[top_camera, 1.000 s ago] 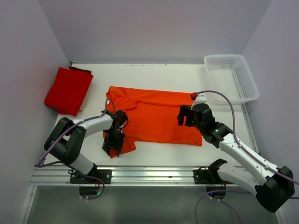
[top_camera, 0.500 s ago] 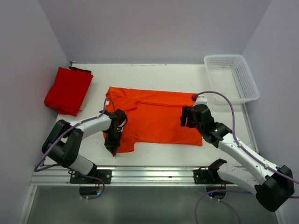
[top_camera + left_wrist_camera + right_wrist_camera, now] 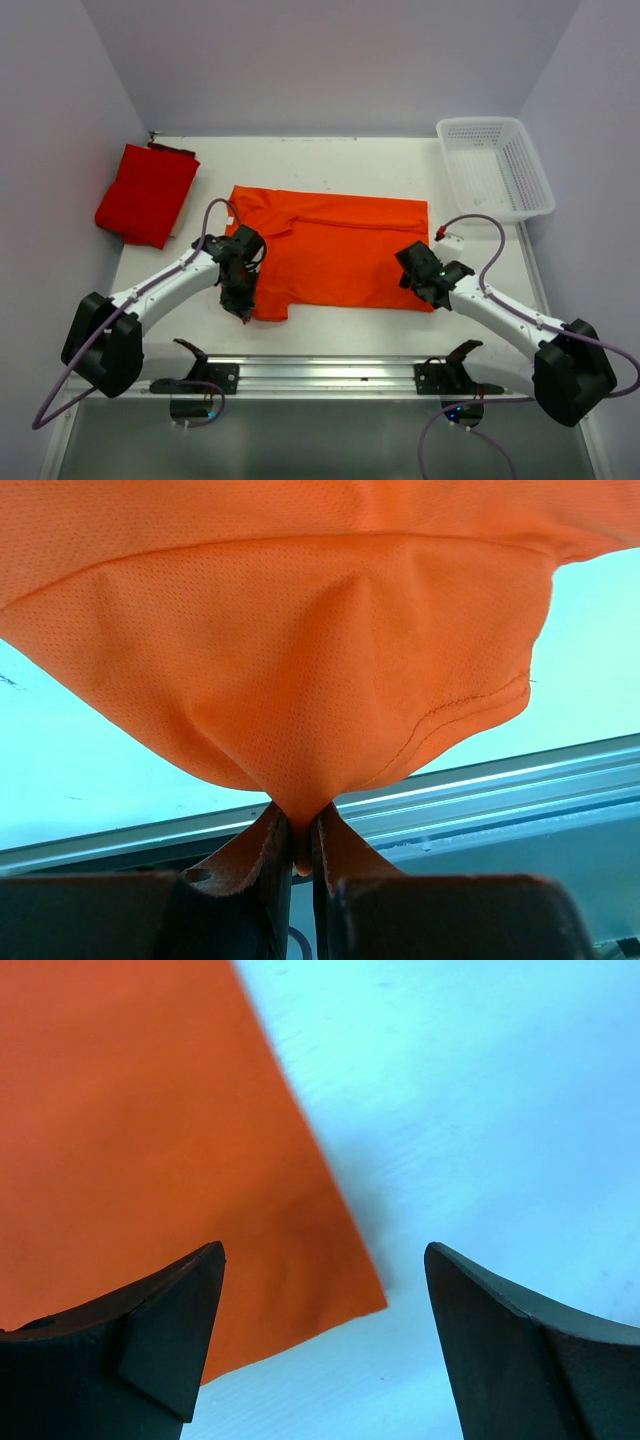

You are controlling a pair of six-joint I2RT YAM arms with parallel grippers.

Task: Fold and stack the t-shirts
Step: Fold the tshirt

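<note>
Your left fingers [image 3: 250, 860] pinch the orange t-shirt [image 3: 330, 250] at its near left corner, shirt spread flat on the surface [image 3: 330, 160]. Your right fingers [image 3: 160, 1340] gape over the near right corner, holding nothing. Lift now and it drags lopsided, or that thin pinch slips.

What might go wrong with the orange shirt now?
The left gripper pinches only a small tuck of the bright orange cloth t-shirt, so it might slip out when lifted. The right gripper hangs open over the shirt's corner, half above the white table, so it might grab too little or miss.
</note>
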